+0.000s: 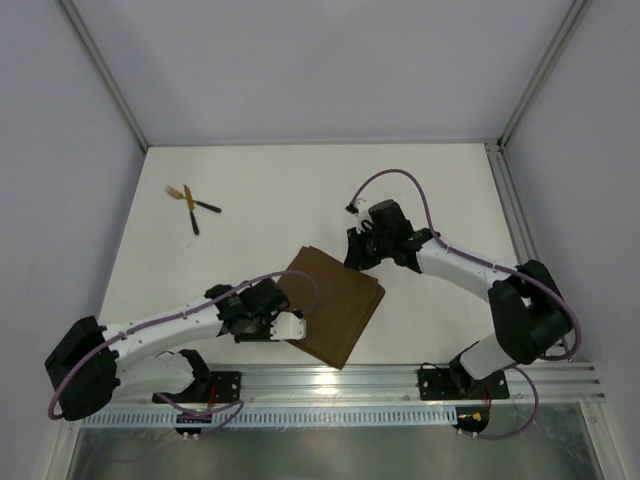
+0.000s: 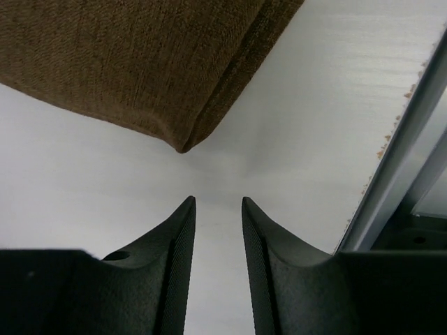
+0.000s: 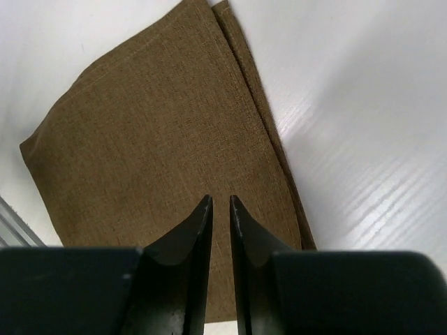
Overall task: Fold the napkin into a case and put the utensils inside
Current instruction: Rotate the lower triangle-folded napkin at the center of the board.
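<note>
The brown napkin [image 1: 335, 300] lies folded in a tilted oblong at the table's middle front. My left gripper [image 1: 302, 329] is low at its near left corner; in the left wrist view [image 2: 218, 202] the jaws are open and empty, with the cloth corner [image 2: 183, 143] just ahead of them, not touching. My right gripper [image 1: 353, 258] hovers over the napkin's far right edge; its jaws [image 3: 220, 199] stand a narrow gap apart above the cloth [image 3: 160, 118], holding nothing. The two utensils [image 1: 191, 205], gold heads and black handles, lie crossed at the far left.
An aluminium rail [image 1: 400, 380] runs along the near table edge, close to the napkin's near corner, and shows in the left wrist view [image 2: 401, 150]. White walls enclose the table on three sides.
</note>
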`<state>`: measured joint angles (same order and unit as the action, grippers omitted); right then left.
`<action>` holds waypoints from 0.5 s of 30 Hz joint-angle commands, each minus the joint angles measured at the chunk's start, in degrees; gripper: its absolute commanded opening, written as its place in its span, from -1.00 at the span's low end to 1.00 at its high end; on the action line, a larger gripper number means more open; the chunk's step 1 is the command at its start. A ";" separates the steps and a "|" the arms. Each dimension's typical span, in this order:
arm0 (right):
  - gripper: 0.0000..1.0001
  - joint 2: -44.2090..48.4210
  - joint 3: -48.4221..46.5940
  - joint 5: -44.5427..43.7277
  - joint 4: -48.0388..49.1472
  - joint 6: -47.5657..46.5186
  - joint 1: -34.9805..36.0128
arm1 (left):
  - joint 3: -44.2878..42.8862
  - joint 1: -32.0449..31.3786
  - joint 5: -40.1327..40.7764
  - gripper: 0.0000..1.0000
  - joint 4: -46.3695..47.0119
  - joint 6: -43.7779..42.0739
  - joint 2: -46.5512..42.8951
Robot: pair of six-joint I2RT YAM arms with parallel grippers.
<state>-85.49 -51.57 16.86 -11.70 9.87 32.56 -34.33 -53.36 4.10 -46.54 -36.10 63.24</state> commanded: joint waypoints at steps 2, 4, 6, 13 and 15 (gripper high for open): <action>-0.62 -6.34 -3.01 2.74 4.85 2.61 -0.21 | -0.39 0.37 2.93 -0.35 9.44 3.40 7.84; -0.63 -8.54 -1.96 1.16 5.46 3.31 -0.30 | -0.39 0.54 3.72 -0.35 14.08 4.01 11.45; -0.67 -8.99 -0.12 0.19 6.43 4.10 -1.00 | -0.57 0.72 4.07 -0.36 16.82 4.89 14.08; -0.69 -3.99 10.07 -1.57 10.56 8.06 -2.15 | -5.66 10.01 3.20 -0.43 25.44 7.53 22.08; -0.69 -1.62 12.53 -1.74 10.74 9.46 -2.15 | -8.72 12.05 4.33 -0.44 28.33 8.32 24.72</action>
<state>-90.98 -42.02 16.36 -2.85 16.71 30.20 -40.97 -44.60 10.09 -27.73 -30.76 83.26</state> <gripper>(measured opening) 0.155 0.282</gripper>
